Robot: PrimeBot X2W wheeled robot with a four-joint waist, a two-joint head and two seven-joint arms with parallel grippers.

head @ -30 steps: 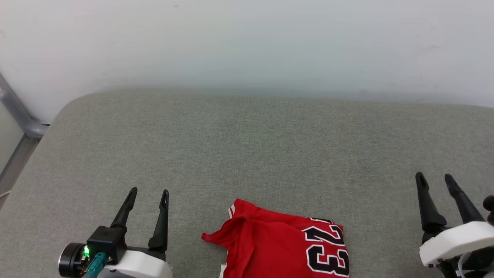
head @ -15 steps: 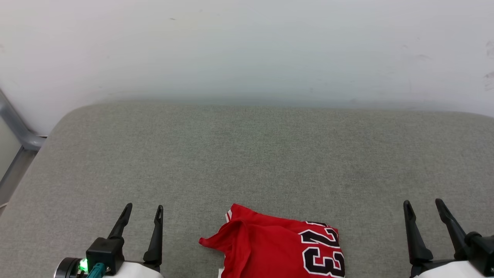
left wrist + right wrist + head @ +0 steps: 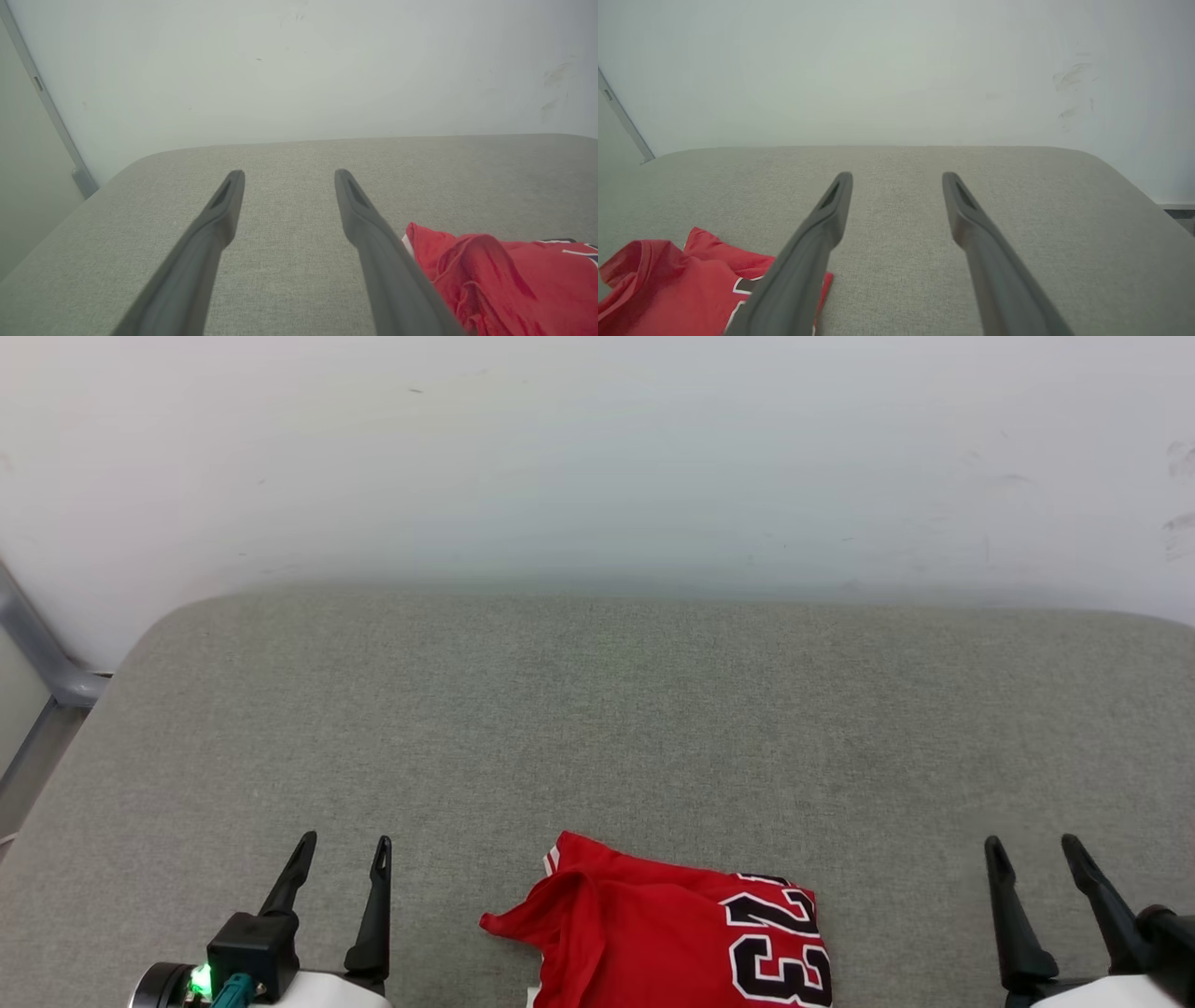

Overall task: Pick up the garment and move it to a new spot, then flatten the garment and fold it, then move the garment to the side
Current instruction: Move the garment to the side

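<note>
One garment (image 3: 653, 943) is counted: a red jersey with a black, white-outlined "23". It is bunched loosely at the near edge of the grey upholstered surface (image 3: 597, 709), about midway along that edge, and is partly cut off by the bottom of the head view. A strip of white trim is seen at its far left corner, beside a raised fold of red cloth.

The fabric is judged to be light, soft and limp. No shape would be kept when it is lifted, and sagging and sliding of the layers are to be expected. Breakage is not a concern, but a pinch through several layers could drag the whole heap. A hold is best taken at the raised fold or at a free edge, and two separated edge points would be needed for spreading.

Two end effectors are counted, each with two dark fingers. The left end effector (image 3: 345, 845) and the right end effector (image 3: 1033, 845) are both spread apart and nothing is held. The garment lies between them, touched by neither, somewhat nearer the left one.
</note>
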